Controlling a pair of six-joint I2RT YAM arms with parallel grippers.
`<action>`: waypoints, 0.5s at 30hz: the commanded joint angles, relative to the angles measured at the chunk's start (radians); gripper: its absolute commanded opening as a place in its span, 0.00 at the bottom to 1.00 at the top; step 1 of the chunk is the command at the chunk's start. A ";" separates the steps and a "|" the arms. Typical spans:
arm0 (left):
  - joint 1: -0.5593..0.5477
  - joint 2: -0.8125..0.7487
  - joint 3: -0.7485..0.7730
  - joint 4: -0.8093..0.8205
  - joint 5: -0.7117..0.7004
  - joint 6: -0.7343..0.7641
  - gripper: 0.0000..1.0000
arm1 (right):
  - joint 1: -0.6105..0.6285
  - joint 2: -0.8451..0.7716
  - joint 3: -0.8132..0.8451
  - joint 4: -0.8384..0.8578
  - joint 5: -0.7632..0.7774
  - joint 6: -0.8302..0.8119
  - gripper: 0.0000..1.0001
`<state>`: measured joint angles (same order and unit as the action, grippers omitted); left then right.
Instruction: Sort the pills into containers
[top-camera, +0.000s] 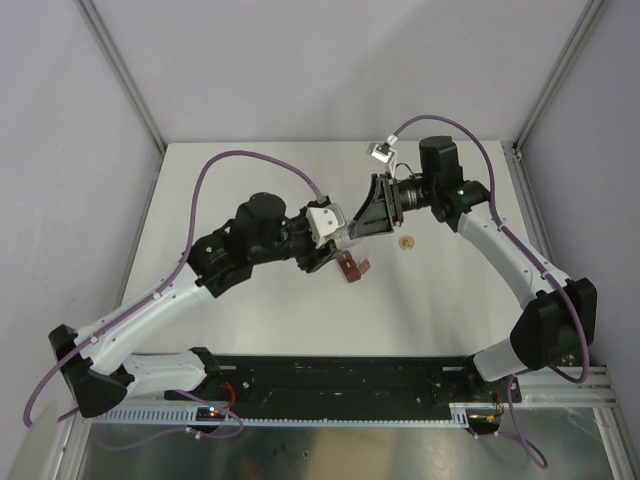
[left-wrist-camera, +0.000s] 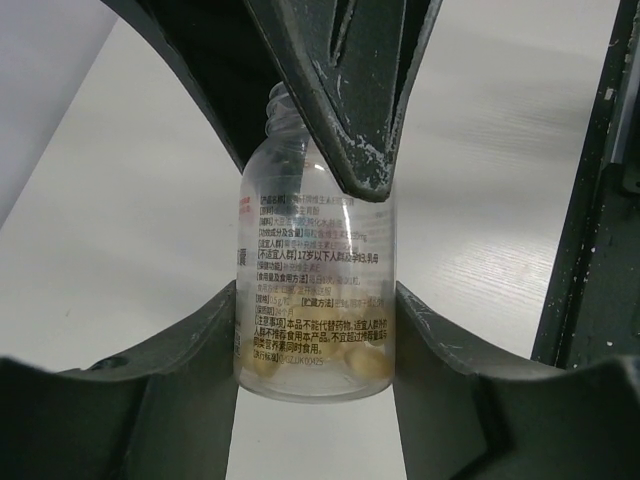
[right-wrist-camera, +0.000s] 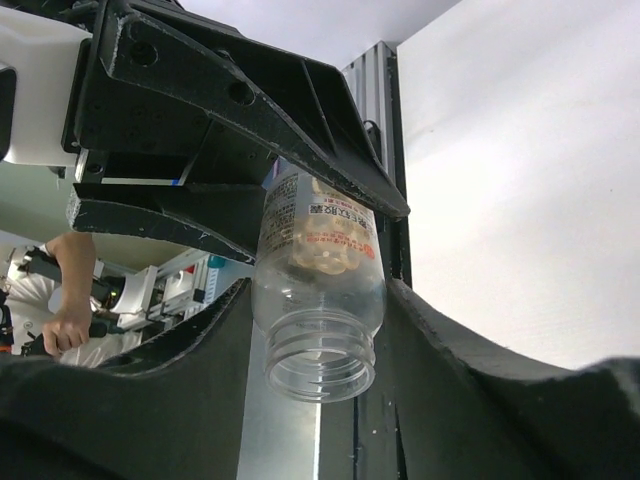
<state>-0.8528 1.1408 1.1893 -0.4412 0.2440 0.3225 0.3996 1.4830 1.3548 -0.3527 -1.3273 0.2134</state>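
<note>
The left gripper (left-wrist-camera: 315, 310) is pinching a clear pill bottle (left-wrist-camera: 318, 240). Its two dark fingers are parted only as far as the bottle's width and press against opposite sides of the labelled body near the base. The right gripper (right-wrist-camera: 320, 305) is at the other end of the same bottle, with its fingers opening at the sides just behind the threaded neck. The neck has no cap and the mouth is open.

The pills (left-wrist-camera: 345, 360), a small yellowish-tan cluster, lie inside the bottle at its base end. They sit between the left gripper's fingers and well back from the open mouth.

From above, the bottle is hidden where the two grippers meet over the white table (top-camera: 250, 180). The dark red strip of containers (top-camera: 350, 266) lies on the table just to the near side of that spot, apart from both grippers. Whether its compartments hold anything cannot be told. A small round tan object (top-camera: 406, 242) sits on the table to the right of the bottle.
</note>
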 joint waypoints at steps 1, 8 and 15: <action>0.004 -0.017 -0.027 0.050 -0.012 0.001 0.00 | -0.002 -0.042 0.010 -0.073 0.040 -0.085 0.60; 0.010 -0.046 -0.137 0.116 -0.011 -0.006 0.00 | -0.026 -0.070 0.030 -0.167 0.104 -0.185 0.81; 0.016 -0.058 -0.275 0.215 0.000 -0.008 0.00 | -0.093 -0.103 0.031 -0.272 0.174 -0.318 0.87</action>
<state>-0.8440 1.1130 0.9596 -0.3382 0.2394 0.3214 0.3443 1.4315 1.3548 -0.5491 -1.2060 0.0074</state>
